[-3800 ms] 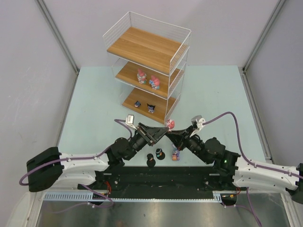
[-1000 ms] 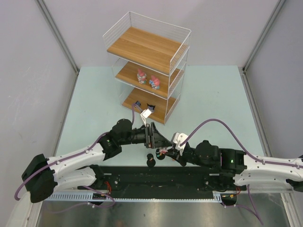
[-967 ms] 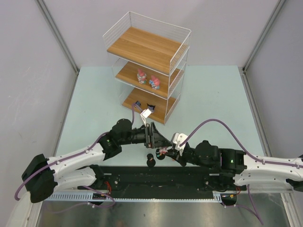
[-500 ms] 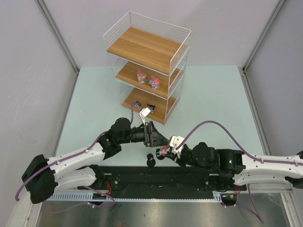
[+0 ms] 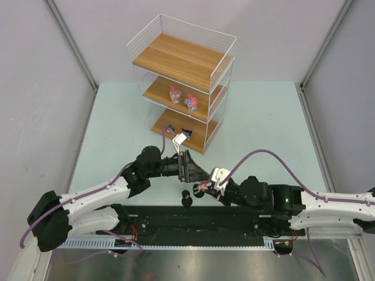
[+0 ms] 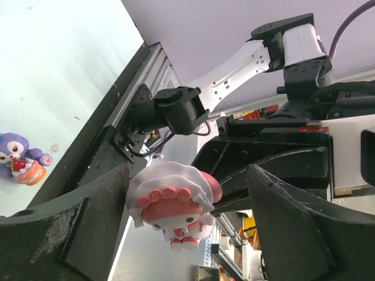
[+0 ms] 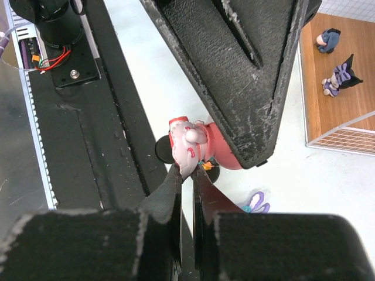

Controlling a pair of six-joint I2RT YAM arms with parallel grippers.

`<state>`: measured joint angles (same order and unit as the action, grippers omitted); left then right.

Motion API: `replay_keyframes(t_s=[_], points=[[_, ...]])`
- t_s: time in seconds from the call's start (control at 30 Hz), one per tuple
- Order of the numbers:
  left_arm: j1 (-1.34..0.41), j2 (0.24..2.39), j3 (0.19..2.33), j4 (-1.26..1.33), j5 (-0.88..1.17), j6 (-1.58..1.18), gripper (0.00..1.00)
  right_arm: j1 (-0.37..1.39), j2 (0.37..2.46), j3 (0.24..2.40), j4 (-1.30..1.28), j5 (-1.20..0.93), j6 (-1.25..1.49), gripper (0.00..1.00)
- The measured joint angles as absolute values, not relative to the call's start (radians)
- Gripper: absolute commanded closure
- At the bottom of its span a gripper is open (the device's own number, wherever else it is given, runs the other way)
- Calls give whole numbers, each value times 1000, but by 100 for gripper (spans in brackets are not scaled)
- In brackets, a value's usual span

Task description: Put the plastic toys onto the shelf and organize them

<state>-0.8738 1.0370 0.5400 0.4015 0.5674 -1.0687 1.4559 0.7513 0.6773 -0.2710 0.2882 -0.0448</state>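
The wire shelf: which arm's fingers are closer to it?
Left. The left fingers sit just in front of the shelf, by its bottom board. The right fingers are farther back toward the arm bases, pinching a pink toy.

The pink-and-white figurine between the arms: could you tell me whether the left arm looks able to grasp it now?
Probably yes: the pink-and-white figurine sits between the left fingers, which stand apart; only the right fingers pinch it.
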Motion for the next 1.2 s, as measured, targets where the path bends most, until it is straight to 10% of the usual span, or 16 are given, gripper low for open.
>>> replay_keyframes(t_s=[0.57,0.8,0.9,1.03,1.2], points=[[-870,1056,515,449,594,-1081,43,1458,752,682,-265,290,-57,100],[-867,1061,499,485,600,-1095,96,1458,756,682,-265,289,-57,100],[-866,1063,488,507,604,-1102,100,1459,757,682,-265,289,-56,100],[-865,1067,483,524,606,-1112,100,1460,757,682,-263,290,-56,35],[-864,1064,474,552,608,-1129,100,1460,754,685,-269,327,-53,11]])
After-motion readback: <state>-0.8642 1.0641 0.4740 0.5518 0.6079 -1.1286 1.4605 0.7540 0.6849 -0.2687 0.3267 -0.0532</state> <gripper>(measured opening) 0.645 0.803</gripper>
